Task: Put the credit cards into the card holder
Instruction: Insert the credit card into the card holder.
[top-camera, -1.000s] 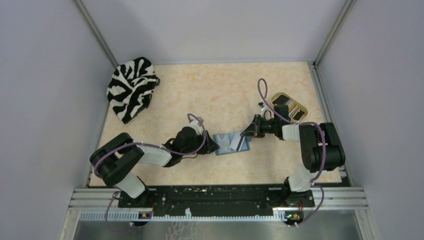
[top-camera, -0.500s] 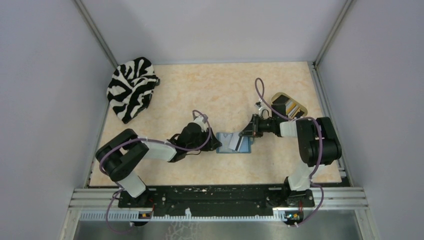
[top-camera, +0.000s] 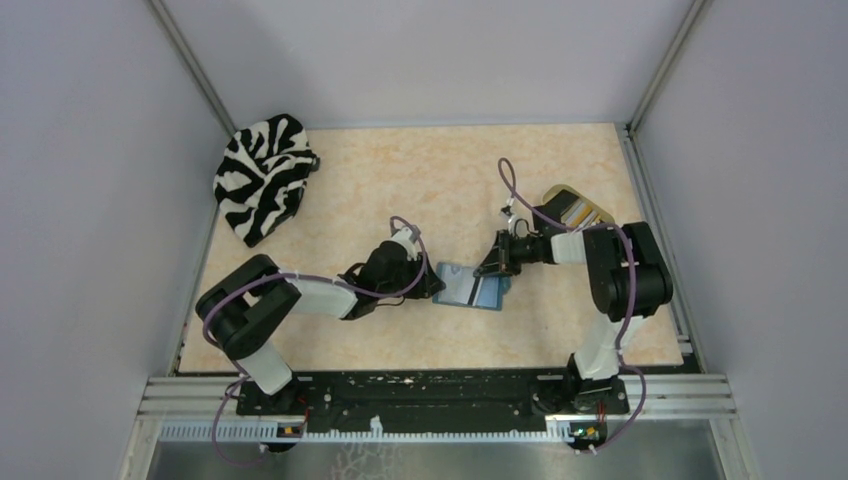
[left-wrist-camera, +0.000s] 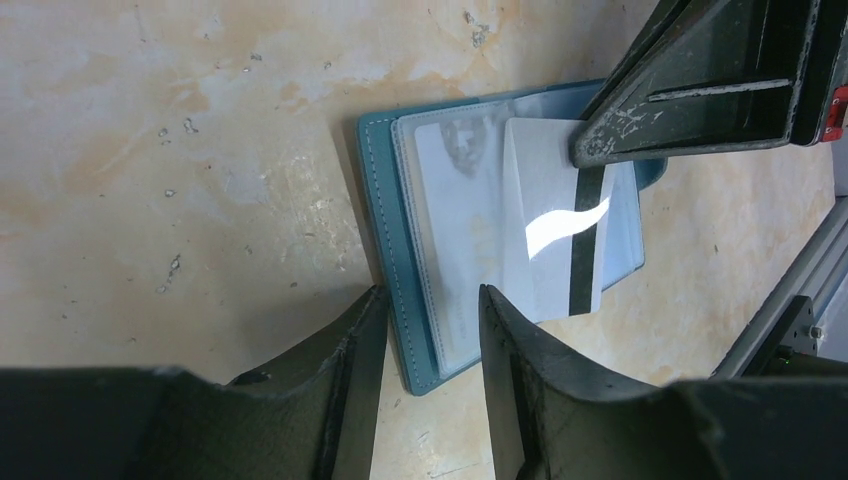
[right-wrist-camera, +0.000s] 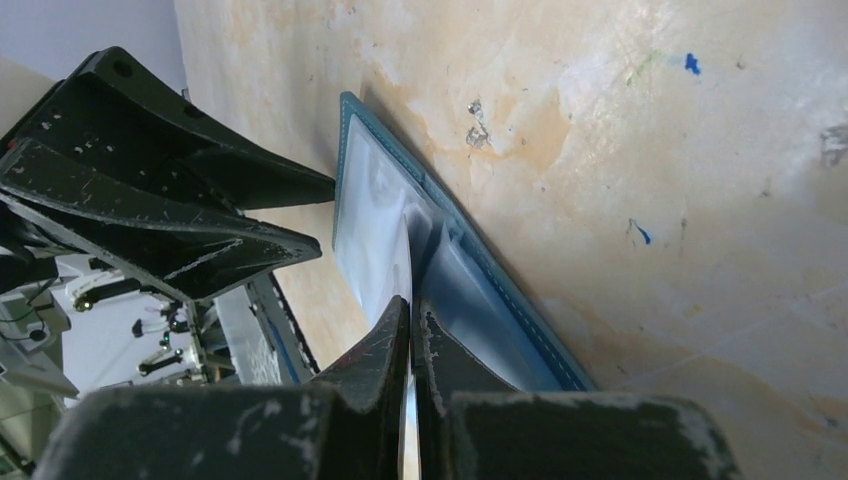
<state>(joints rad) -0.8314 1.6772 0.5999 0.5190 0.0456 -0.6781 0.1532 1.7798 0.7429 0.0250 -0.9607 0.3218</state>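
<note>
Left wrist view: teal card holder (left-wrist-camera: 385, 250) lies open at frame centre, white magnetic-stripe card (left-wrist-camera: 540, 270) over its clear pockets. Right gripper (right-wrist-camera: 412, 318) clamps that card; left gripper (left-wrist-camera: 425, 330) has jaws apart, straddling the holder's edge.

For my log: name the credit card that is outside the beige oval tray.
The pale, black-striped card, pinched by the right gripper over the open teal wallet; the rest lie in the tray.
</note>
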